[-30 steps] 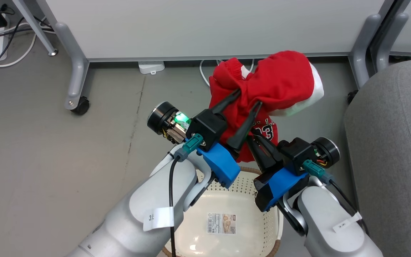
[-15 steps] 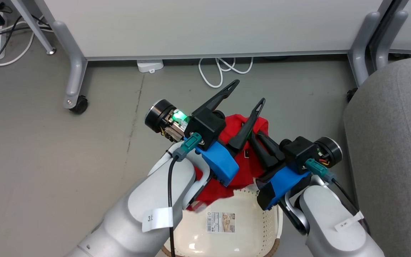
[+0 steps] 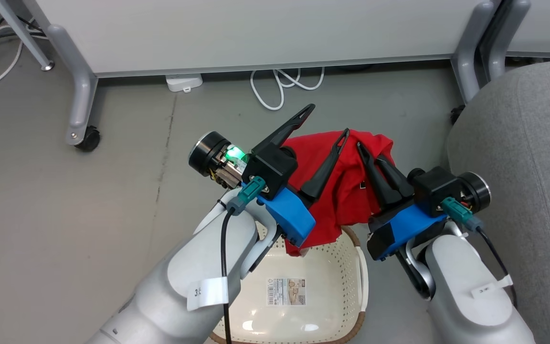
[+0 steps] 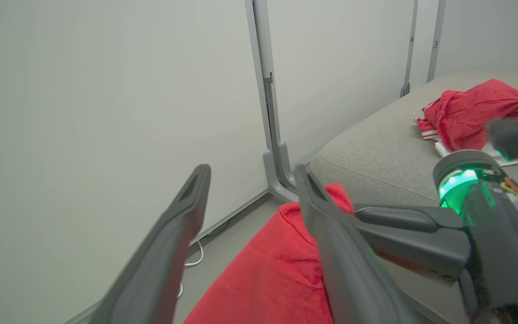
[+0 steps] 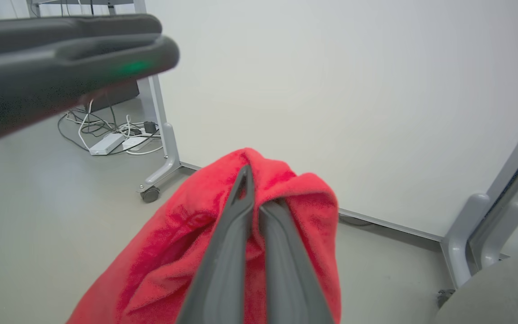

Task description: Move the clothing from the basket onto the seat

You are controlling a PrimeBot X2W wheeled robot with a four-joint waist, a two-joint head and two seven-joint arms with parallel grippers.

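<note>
Right gripper [image 3: 366, 151] clamps the clothing [image 3: 342, 205], seat [image 3: 518, 143] close on its right; left gripper [image 3: 328, 119] gapes empty on the far side.

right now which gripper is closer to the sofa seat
Right. The right gripper, shut on the red garment, is beside the sofa seat; the open left gripper is farther away, over the garment's other edge.

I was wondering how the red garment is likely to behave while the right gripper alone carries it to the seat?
The red garment is probably floppy: it sags in folds from the shut right gripper. Likely light, since one pinch holds it. Its hem may snag the basket rim.
</note>
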